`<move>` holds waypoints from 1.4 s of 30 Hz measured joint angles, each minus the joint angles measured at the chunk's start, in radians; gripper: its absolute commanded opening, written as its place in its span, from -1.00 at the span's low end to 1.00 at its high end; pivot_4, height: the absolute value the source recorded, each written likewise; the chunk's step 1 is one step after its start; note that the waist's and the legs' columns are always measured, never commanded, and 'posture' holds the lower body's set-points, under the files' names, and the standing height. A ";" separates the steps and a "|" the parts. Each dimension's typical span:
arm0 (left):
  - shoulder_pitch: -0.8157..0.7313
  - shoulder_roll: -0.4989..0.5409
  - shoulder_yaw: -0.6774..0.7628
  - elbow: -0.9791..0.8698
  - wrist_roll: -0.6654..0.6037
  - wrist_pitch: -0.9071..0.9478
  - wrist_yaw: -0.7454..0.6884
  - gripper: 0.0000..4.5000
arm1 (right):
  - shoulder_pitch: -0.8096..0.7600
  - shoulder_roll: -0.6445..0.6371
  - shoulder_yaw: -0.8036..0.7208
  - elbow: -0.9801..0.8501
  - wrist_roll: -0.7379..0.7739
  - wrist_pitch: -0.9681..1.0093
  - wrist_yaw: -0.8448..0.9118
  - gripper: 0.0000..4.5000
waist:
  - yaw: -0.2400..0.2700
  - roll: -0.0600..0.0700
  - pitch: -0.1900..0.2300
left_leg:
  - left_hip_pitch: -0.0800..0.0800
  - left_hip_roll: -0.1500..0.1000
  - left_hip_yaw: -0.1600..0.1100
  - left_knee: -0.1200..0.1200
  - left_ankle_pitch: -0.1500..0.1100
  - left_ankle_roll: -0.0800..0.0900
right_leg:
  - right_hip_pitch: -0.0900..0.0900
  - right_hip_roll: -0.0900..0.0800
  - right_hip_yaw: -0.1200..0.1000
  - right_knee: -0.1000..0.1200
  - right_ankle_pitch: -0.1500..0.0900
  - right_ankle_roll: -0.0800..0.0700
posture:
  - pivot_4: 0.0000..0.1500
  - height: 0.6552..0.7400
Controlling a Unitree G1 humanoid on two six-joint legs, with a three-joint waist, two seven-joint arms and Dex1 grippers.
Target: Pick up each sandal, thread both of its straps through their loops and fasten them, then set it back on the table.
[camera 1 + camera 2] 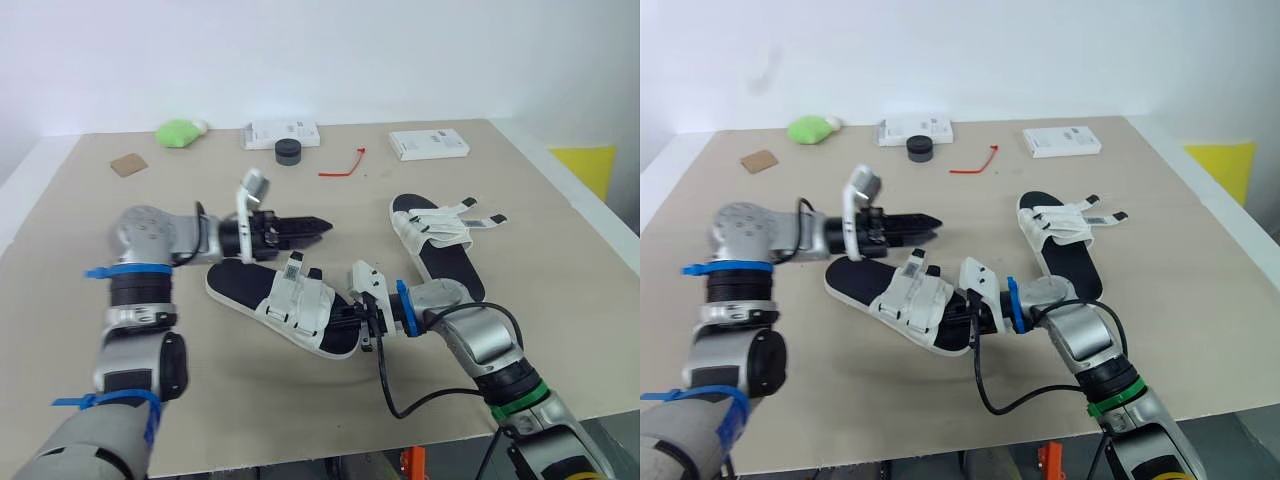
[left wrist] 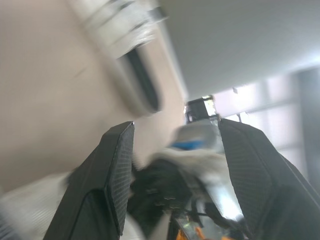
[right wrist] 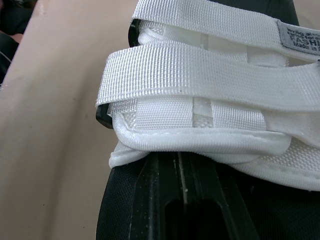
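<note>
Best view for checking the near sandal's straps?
Right wrist view: both white straps sit close up, weave and edges plain. The eye views show the whole sandal, straps small. In the left wrist view I cannot make them out.

The counter (image 1: 560, 330) holds two sandals (image 1: 285, 300) (image 1: 437, 235), two white boxes (image 1: 282, 134) (image 1: 428, 144), one green lump (image 1: 178, 132), one black puck (image 1: 288, 151), one red tie (image 1: 343, 165) and one brown square (image 1: 128, 164).

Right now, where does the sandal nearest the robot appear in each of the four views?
Left eye view: the near sandal, low centre.
Right eye view: low, slightly left of centre.
Left wrist view: too blurred to tell.
Right wrist view: its white straps, close up.
Shared landmark: the other sandal, straps loose, on its right in both eye views.
</note>
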 measured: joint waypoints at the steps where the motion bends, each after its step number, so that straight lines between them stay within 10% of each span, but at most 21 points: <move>1: 0.034 0.069 -0.046 -0.075 0.008 -0.059 -0.083 0.24 | 0.001 -0.001 0.000 -0.001 0.001 0.000 0.002 -1.00 | 0.000 0.000 0.000 | 0.000 0.000 0.000 -0.001 0.000 -0.003 | 0.000 0.000 0.000 0.000 -0.001 0.000 | 1.00 1.00; 13: 0.435 0.336 -0.256 -0.254 0.390 -0.979 -0.647 0.24 | -0.004 -0.019 -0.039 0.013 0.033 0.021 0.016 -1.00 | 0.013 -0.001 0.004 | -0.003 0.000 0.002 0.000 0.002 -0.009 | -0.002 -0.002 0.001 0.000 -0.001 -0.001 | 1.00 1.00; 42: 0.565 0.186 -0.380 -0.273 0.550 -1.241 -0.575 0.24 | 0.440 -0.424 -0.741 -0.508 0.286 0.242 -0.120 -1.00 | 0.046 0.007 0.018 | -0.021 -0.002 0.001 0.010 0.001 0.002 | -0.015 -0.002 0.000 0.001 0.002 0.003 | 1.00 1.00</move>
